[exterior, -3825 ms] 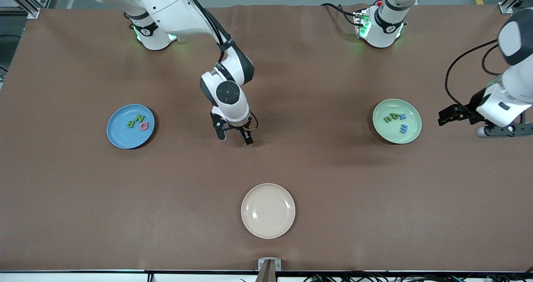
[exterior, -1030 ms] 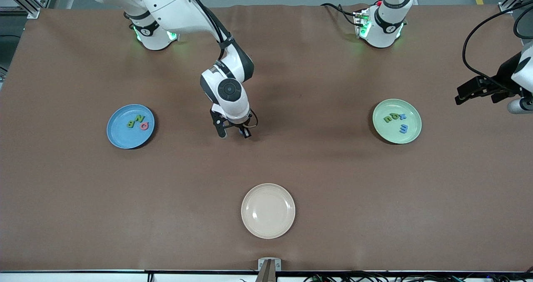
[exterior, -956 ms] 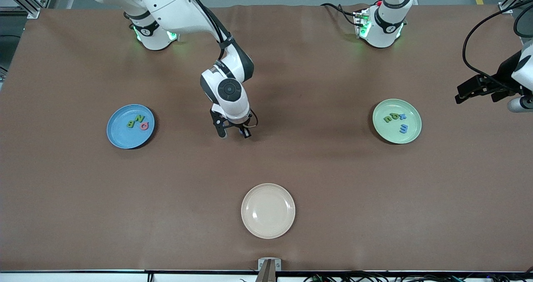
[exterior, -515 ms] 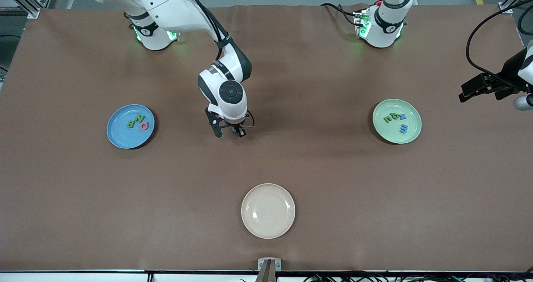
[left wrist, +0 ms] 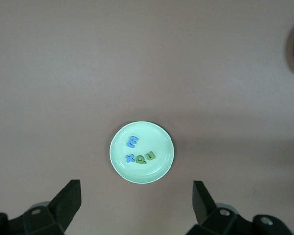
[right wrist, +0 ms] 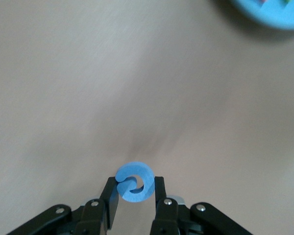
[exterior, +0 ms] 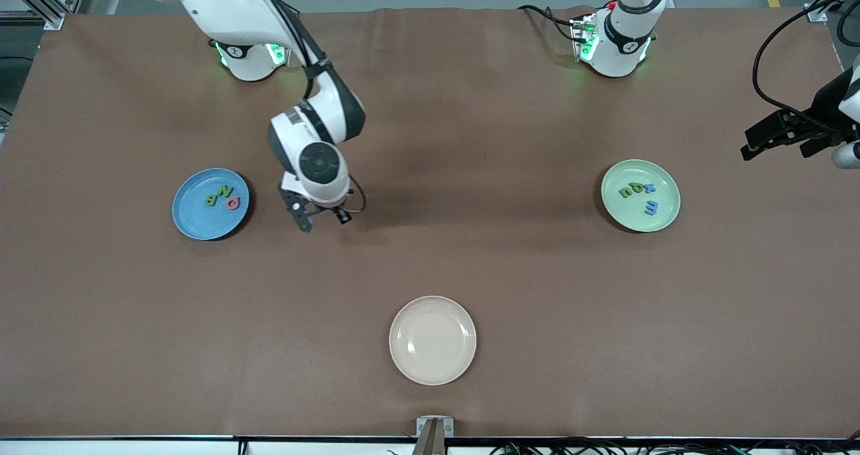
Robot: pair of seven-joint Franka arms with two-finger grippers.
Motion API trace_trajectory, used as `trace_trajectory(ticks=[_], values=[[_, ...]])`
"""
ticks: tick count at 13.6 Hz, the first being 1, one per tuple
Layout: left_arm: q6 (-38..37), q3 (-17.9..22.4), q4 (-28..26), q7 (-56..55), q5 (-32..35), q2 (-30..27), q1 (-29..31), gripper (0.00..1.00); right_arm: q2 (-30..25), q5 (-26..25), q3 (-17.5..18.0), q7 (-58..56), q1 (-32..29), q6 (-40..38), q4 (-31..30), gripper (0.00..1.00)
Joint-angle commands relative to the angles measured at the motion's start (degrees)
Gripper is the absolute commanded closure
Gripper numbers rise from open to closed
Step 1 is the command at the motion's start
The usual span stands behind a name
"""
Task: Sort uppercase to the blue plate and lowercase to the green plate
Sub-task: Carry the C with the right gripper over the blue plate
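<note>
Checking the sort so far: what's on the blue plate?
The blue plate holds green B, green N and a pink-red Q. Nothing covers it. The blue G is in the right gripper.

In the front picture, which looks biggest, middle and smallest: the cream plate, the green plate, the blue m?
1. Cream plate, though it lies nearest the camera, so unsure.
2. Green plate.
3. Blue m, tiny, lying in the green plate.

Blue plate [exterior: 210,203] toward right arm's end, holding B [exterior: 211,201], N [exterior: 225,191], Q [exterior: 233,203]; green plate [exterior: 640,195] toward left arm's end; cream plate [exterior: 433,340] between them, nearest front camera.
</note>
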Motion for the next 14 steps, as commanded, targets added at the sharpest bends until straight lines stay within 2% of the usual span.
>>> trace_trajectory(ticks=[1, 9, 14], values=[[0.27, -0.83, -0.53, 1.16, -0.81, -1.56, 0.2, 0.0, -6.4, -1.53, 0.89, -6.5, -4.85, 0.68, -7.86, 1.0], [0.54, -1.01, -0.27, 1.51, -0.2, -1.56, 0.2, 0.0, -11.95, -1.62, 0.98, -22.51, -16.98, 0.85, -13.5, 1.0], [0.8, -1.01, -0.09, 1.51, -0.28, -1.56, 0.2, 0.0, -14.14, -2.23, 0.98, -29.55, -21.73, 0.94, -15.52, 0.99]])
